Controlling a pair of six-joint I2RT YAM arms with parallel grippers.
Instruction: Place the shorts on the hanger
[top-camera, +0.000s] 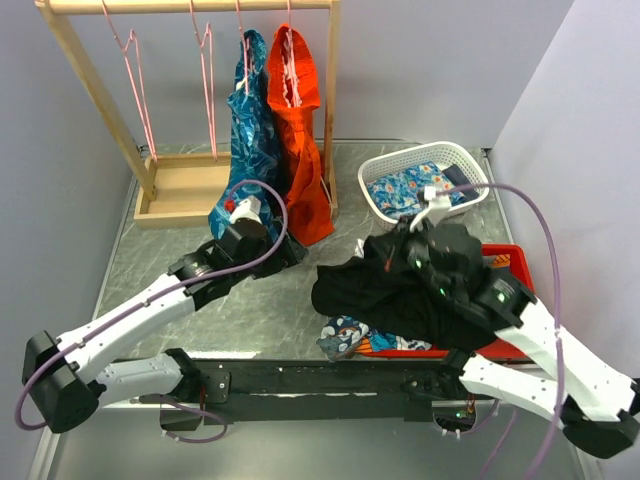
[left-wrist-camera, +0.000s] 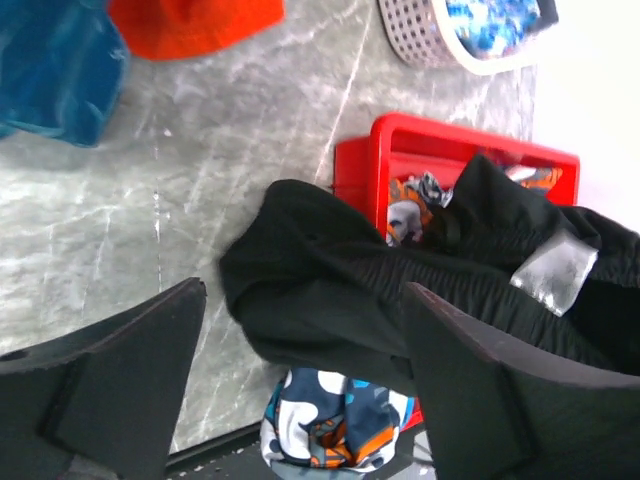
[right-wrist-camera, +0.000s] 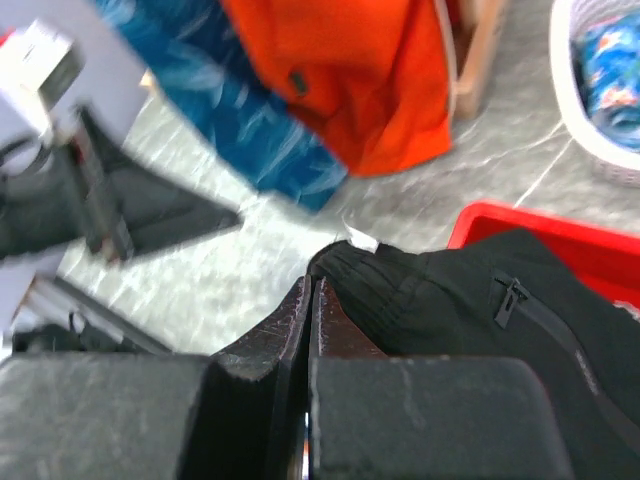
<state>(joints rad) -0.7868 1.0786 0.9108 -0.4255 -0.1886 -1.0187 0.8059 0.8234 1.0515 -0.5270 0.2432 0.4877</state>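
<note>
The shorts (top-camera: 370, 285) are plain black soft cloth, so they will likely be light and limp, sagging and folding from whatever point carries them, with no stiffness to help them slide onto a thin wire. The ribbed waistband looks like the firmest part and the soundest place to take hold, best at two spread points so that the opening stays taut enough for the hanger (top-camera: 207, 90). The zip pocket seen from the right wrist is a poor place, since it would only bunch. The shorts lie heaped over the left rim of the red crate (top-camera: 505, 255), part of them above the crate and part spilling down its left side toward the table (top-camera: 160, 270), over a patterned garment at the crate's near-left corner. The right hand (right-wrist-camera: 310, 295) is above the crate's left rim, its fingers clenched tight together at the waistband edge, and it appears to pinch a thin fold there. The left hand (left-wrist-camera: 305, 300) is left of the crate, spread wide and grasping nothing, facing the hanging cloth without touching it. The hanger hangs bare, far to the crate's back left
</note>
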